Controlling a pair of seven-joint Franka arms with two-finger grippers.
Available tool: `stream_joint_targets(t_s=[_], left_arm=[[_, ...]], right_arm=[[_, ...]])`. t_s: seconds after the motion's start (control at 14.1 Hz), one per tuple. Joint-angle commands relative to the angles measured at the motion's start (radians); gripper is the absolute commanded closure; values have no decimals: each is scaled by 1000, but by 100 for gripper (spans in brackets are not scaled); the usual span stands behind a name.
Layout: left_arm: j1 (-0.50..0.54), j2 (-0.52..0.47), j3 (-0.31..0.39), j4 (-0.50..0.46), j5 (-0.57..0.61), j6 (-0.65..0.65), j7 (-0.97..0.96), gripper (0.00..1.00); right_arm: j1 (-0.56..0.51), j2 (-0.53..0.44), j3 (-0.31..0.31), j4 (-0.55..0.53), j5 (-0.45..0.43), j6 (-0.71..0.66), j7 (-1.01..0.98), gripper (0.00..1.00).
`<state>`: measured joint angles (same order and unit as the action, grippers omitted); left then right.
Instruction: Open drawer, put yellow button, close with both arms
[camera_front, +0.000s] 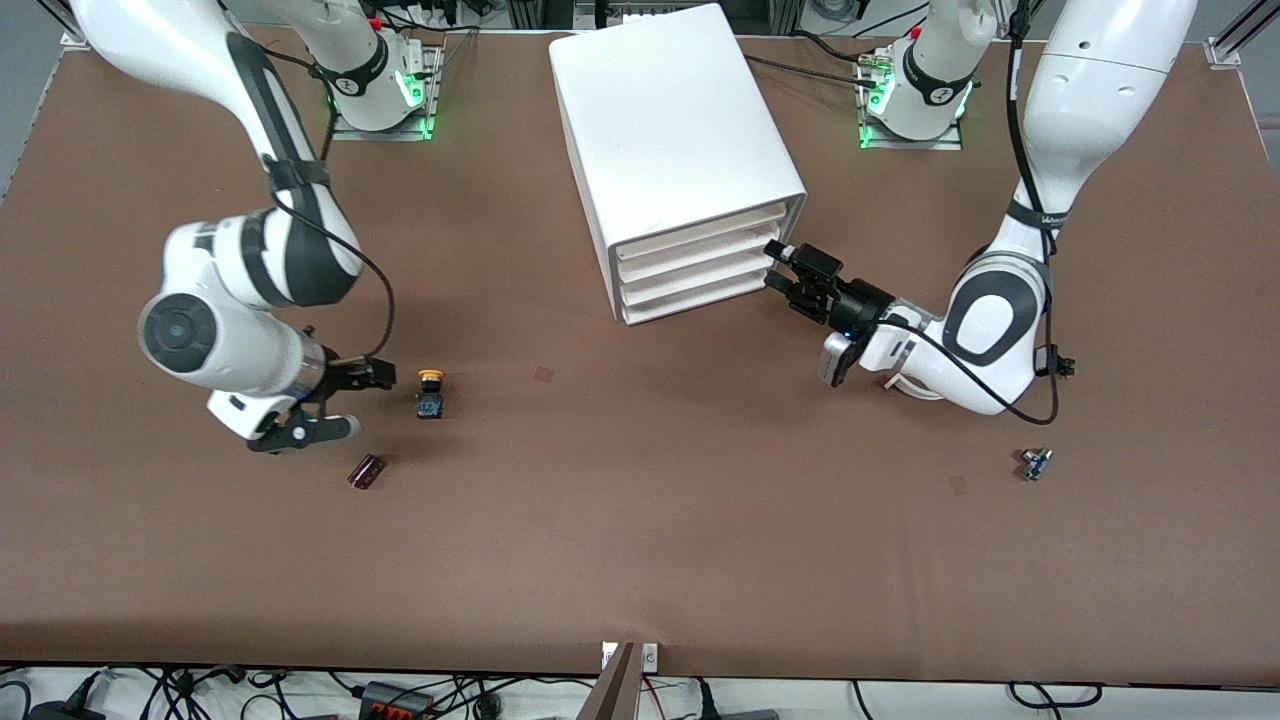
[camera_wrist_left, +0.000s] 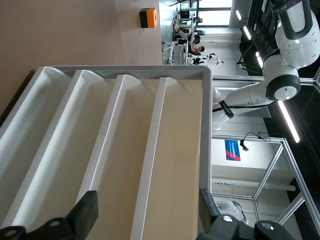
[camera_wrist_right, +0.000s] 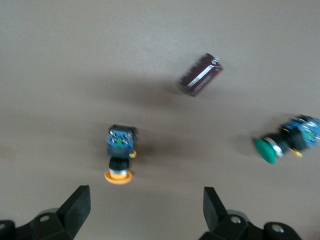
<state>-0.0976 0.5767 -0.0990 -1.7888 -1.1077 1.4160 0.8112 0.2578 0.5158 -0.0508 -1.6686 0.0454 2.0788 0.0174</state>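
The white cabinet (camera_front: 675, 130) stands at the table's middle with its stack of shallow white drawers (camera_front: 690, 265) all shut. My left gripper (camera_front: 776, 267) is open, level with the drawer fronts at their corner toward the left arm's end. In the left wrist view its fingers (camera_wrist_left: 85, 212) straddle the upper drawer fronts (camera_wrist_left: 175, 150). The yellow button (camera_front: 431, 390) lies on the table toward the right arm's end. My right gripper (camera_front: 355, 402) hangs open and empty over the table just beside it. In the right wrist view the button (camera_wrist_right: 120, 152) lies just ahead of the open fingers (camera_wrist_right: 77, 205).
A dark red cylinder (camera_front: 366, 471) lies nearer the front camera than the yellow button; it also shows in the right wrist view (camera_wrist_right: 200, 75). A green-capped button (camera_wrist_right: 282, 142) lies under my right wrist, hidden in the front view. A small blue-grey part (camera_front: 1036, 463) lies toward the left arm's end.
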Motion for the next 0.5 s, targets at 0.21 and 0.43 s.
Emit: stream_joint_targets(t_s=[0.21,0.43], left_arm=[[-45,-21,-2,-99,-27,20,133,17],[-54,-26,-2,-116,-34,17,181,35]], right_arm=[[50,115,-3,9,11,127,38,0],[52,159,-3,9,13,139,39,0]])
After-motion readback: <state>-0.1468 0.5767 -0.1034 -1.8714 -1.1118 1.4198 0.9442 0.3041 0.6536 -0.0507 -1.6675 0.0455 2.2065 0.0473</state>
